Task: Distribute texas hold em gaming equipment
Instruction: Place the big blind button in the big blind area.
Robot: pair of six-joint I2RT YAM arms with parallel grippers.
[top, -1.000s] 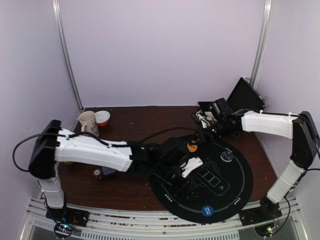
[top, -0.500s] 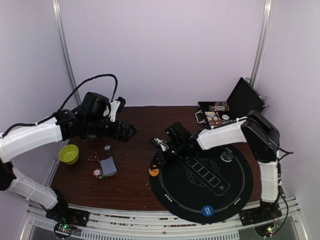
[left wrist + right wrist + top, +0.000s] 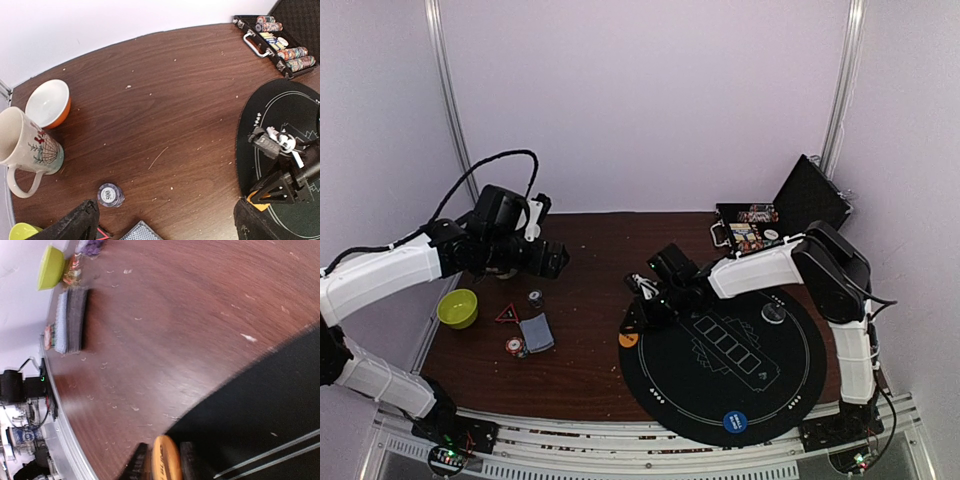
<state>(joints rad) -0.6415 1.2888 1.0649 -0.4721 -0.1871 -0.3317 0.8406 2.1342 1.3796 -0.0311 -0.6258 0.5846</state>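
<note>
Orange disc (image 3: 629,340) at mat (image 3: 740,400) edge, within right end effector (image 3: 164,461)

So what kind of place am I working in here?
Likely a lab robot cell staged for poker: plain walls and metal frame posts enclose a wooden table, with a round black poker mat and an open case of chips on it.

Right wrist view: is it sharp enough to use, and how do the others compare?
Right wrist view: rolled sideways, soft throughout; the orange disc between the jaws is blurred, the card deck smeared, a pale sheen on the table. Left wrist view: crisp, but the wide lens bows the table's far edge. Top external view: evenly lit, no harsh shadows.
</note>
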